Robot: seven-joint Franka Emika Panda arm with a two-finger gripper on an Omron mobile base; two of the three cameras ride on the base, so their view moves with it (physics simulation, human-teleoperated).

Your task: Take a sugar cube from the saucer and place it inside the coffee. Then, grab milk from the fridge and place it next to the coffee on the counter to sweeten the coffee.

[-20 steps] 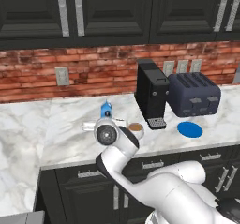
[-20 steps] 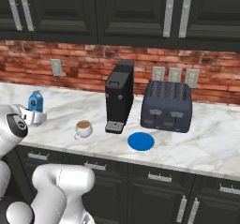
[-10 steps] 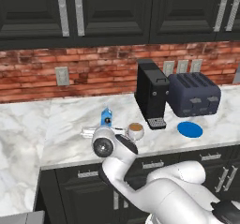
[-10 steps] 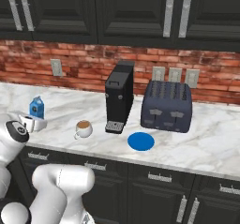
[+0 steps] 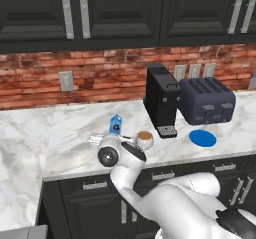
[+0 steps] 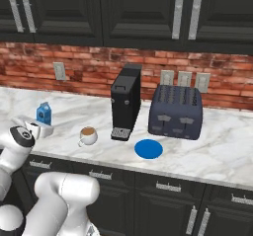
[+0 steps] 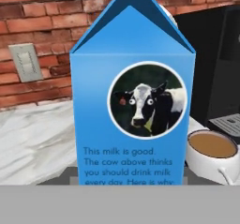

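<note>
So we're looking at the counter (image 5: 75,128) first, that big marble worktop, and it sits the same in frame as a second ago, so the base hasn't rolled. The black coffee machine (image 6: 125,101) and the dark toaster (image 6: 176,111) are where they were, side by side against the brick wall.

The arm is the thing that's changed: over the last second its elbow has risen slightly in front of the counter edge.

The saucer (image 6: 148,149) lies in front of the toaster, unmoved, well apart from the cup. The milk (image 5: 115,124) stands upright near the coffee (image 5: 144,139), on the side away from the machine. It looks a touch lower than before. From the hand camera the carton (image 7: 133,101) is right up close, cow label facing us, with the cup (image 7: 212,153) just beside it.

The gripper (image 6: 38,127) is at the carton's base, but we can't tell whether its fingers are pinching the milk or standing loose around it.
</note>
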